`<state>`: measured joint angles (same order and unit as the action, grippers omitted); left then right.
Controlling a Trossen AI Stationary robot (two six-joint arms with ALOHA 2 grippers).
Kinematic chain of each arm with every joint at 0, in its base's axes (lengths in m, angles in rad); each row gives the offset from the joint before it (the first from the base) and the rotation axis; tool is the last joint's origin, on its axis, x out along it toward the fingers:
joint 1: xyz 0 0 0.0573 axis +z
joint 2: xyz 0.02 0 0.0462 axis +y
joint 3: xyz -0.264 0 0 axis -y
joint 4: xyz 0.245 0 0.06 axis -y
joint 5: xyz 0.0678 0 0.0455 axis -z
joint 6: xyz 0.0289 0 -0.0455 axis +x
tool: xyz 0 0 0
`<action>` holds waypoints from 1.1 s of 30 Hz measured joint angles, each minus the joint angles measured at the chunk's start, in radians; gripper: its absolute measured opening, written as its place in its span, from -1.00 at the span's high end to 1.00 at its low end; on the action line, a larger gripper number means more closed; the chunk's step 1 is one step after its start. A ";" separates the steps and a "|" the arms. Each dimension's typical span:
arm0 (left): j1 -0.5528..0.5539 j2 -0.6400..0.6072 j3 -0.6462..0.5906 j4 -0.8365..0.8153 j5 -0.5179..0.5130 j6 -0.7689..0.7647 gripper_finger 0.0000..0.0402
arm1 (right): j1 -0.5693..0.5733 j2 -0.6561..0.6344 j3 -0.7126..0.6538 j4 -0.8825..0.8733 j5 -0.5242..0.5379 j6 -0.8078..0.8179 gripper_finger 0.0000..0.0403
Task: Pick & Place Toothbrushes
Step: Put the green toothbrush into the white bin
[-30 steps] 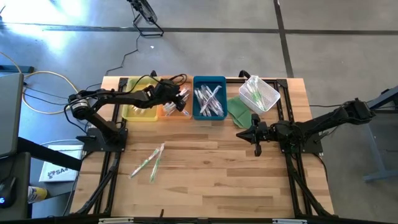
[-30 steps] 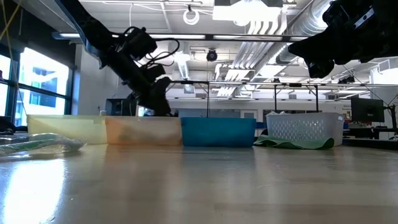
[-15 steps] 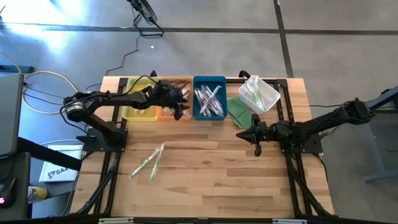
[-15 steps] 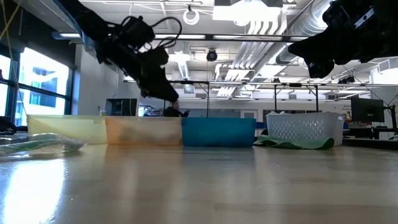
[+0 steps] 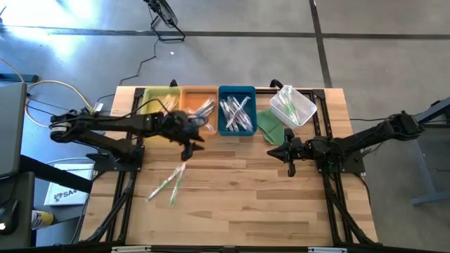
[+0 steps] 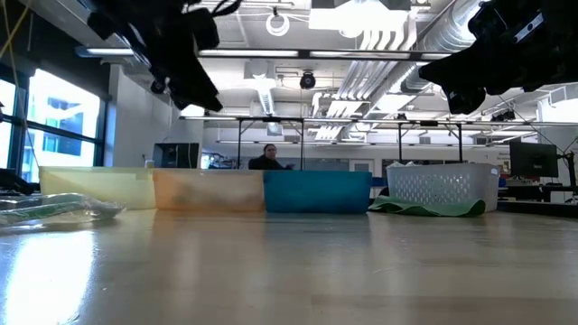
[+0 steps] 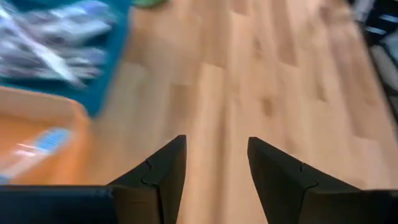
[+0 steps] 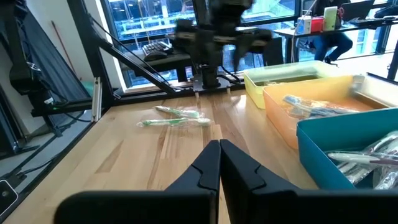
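Note:
Two wrapped toothbrushes (image 5: 169, 183) with green handles lie flat on the bare wood near the table's left; they also show as toothbrushes (image 8: 177, 118) in the right wrist view. More toothbrushes lie in the orange tray (image 5: 199, 105), the blue tray (image 5: 237, 114) and the white basket (image 5: 294, 105). My left gripper (image 7: 214, 146) hangs open and empty above the wood, just in front of the orange tray (image 7: 37, 134). My right gripper (image 8: 219, 155) waits shut above the table's right half.
A yellow tray (image 5: 158, 105) stands left of the orange one, along the far edge. A green cloth (image 5: 271, 126) lies between the blue tray and the basket. Bare wood (image 5: 239, 197) fills the near half of the table. A person sits in the room behind.
My left gripper has drawn back from the orange tray toward the table's near edge and risen, tipping from steeply down to a shallower slant. It stays open. The toothbrushes on the wood have not moved.

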<state>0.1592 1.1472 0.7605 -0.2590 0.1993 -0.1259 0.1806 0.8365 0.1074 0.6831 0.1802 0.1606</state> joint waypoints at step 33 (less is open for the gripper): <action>-0.689 -0.004 0.000 -0.579 -0.217 -0.771 0.16 | 0.000 0.000 0.000 -0.016 0.001 0.000 0.99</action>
<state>-0.5301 1.1432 0.7601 -0.8376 -0.0174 -0.8966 0.1805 0.8366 0.1074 0.6670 0.1810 0.1604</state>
